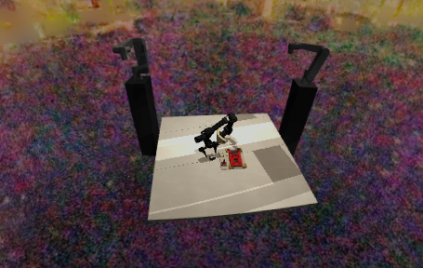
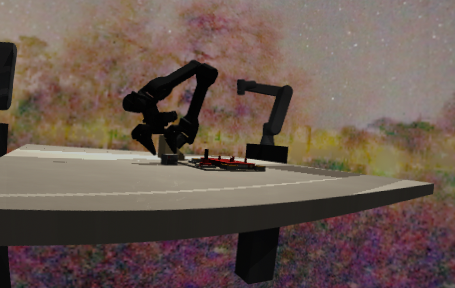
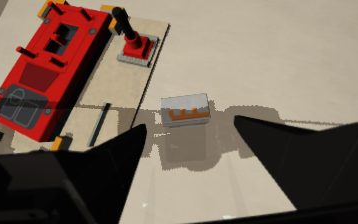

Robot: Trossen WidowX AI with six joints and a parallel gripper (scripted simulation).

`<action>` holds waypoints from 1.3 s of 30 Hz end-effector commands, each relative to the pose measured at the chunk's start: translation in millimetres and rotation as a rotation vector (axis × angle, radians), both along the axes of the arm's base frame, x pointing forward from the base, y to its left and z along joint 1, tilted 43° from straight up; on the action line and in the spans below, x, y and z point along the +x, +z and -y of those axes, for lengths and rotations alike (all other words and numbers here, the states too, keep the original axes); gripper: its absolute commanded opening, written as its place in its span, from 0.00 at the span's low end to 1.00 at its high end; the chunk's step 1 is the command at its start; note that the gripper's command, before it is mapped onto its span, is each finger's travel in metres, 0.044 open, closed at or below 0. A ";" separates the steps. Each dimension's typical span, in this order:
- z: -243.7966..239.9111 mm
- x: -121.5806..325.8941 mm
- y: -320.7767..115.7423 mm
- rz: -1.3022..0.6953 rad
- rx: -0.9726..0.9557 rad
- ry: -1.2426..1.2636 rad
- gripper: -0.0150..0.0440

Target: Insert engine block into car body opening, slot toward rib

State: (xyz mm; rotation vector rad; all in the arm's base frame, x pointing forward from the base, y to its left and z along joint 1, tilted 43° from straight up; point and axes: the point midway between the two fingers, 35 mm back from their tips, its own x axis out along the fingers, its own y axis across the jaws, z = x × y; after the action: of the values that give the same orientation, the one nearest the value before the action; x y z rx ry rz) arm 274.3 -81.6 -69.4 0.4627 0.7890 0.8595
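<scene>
The engine block, a small light grey block with an orange strip, stands on the table beside the board. My gripper is open and empty above it, with the block between and below the spread fingertips in the wrist view. The red car body lies on the board, at the left of the wrist view. Its dark opening has a red rib across it and holds no block. The slot side of the block cannot be told for sure.
A red piece with an upright black post stands on the board, between car body and block. Four short red pegs rise from the car body. Orange corner pieces surround it. A thin grey bar lies near the left finger. Two other arms stand beyond the table.
</scene>
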 end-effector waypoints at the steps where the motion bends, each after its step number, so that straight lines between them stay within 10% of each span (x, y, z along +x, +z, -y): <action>1: 3.2 5.3 5.4 -0.058 -0.063 0.069 1.00; 39: -11.0 27.3 22.1 -0.299 -0.336 0.335 1.00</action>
State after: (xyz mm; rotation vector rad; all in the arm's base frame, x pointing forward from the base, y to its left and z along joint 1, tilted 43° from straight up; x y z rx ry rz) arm 303.9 -75.9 -42.4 0.1459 1.2804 0.9508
